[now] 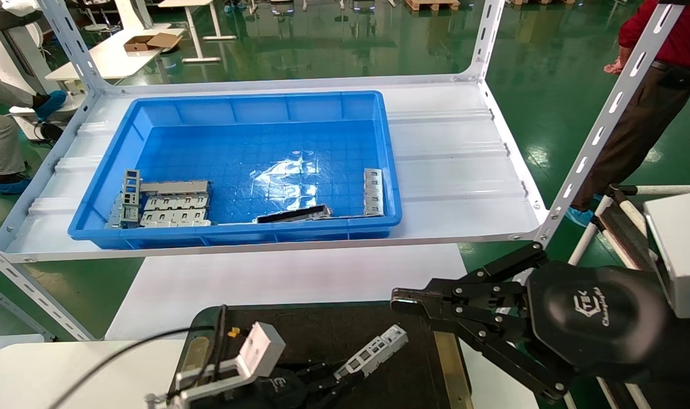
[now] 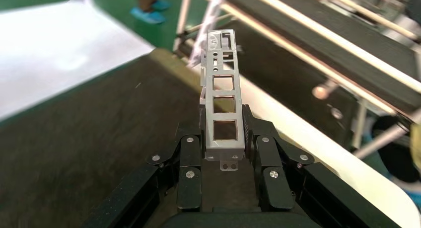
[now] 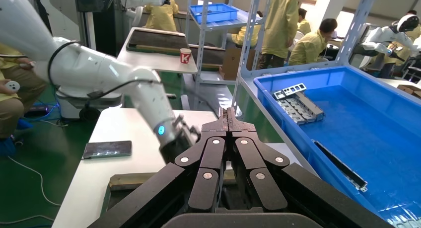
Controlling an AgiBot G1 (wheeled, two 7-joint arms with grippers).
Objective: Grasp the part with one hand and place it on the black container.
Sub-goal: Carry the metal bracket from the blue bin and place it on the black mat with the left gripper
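The part (image 2: 222, 101), a silver-grey strip with square cutouts, sticks out forward from my left gripper (image 2: 224, 126), which is shut on its near end. In the head view the part (image 1: 372, 352) slants over the black container (image 1: 322, 324), a flat black tray with a brass strip (image 1: 450, 363) along its right side; I cannot tell whether the part touches it. My left gripper (image 1: 328, 379) is low over the tray's near half. My right gripper (image 1: 400, 301) hovers shut and empty beside the tray's far right corner, and its shut fingertips (image 3: 224, 119) show in the right wrist view.
A big blue bin (image 1: 242, 97) sits on the white shelf behind the tray. It holds a bunch of grey brackets (image 1: 169, 207), a dark long bar (image 1: 294, 215) and another silver strip (image 1: 373, 192). Slotted shelf posts (image 1: 601, 130) rise at the right. A person (image 1: 657, 85) stands at the far right.
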